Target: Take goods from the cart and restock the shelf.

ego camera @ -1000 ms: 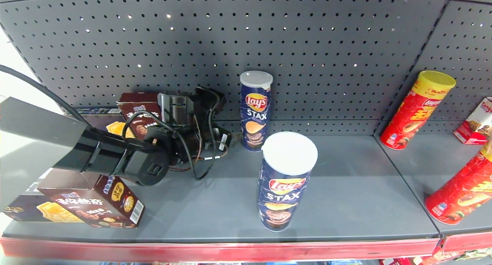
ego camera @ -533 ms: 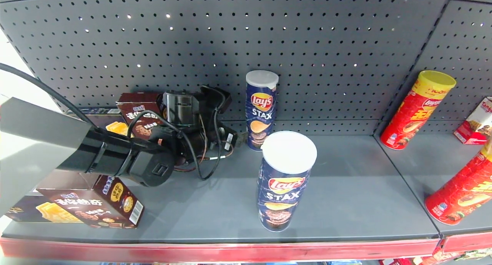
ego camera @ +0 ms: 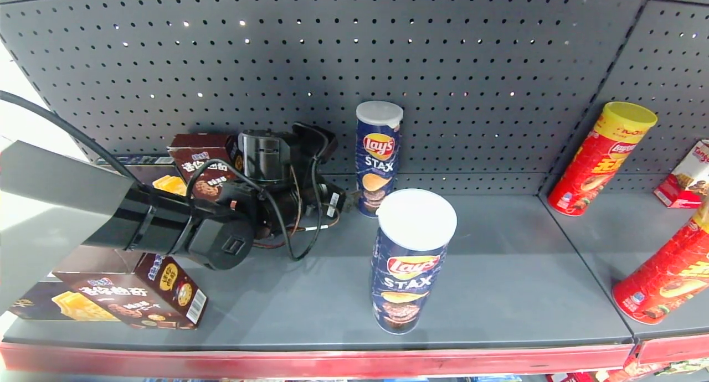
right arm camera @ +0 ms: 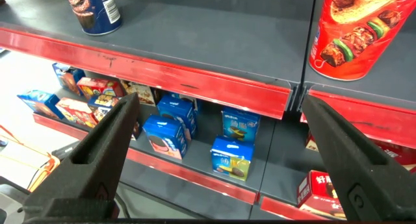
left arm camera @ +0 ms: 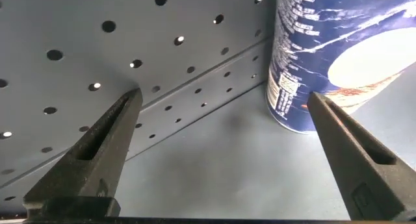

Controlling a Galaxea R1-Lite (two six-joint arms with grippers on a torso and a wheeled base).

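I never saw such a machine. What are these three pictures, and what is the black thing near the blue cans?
A two-armed robot is restocking a shop shelf. The wide picture comes from a camera on its head. The black thing is its left arm, beside the back blue can; the front can stands nearer the edge. On the left lie boxes, on the right red cans. The two small pictures come from wrist cameras. Both pairs of jaws are open and empty.

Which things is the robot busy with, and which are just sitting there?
Job, most likely: left gripper, open, beside the back blue can; grey shelf.
Just sitting there: front blue can, red cans, brown boxes, right gripper, open.
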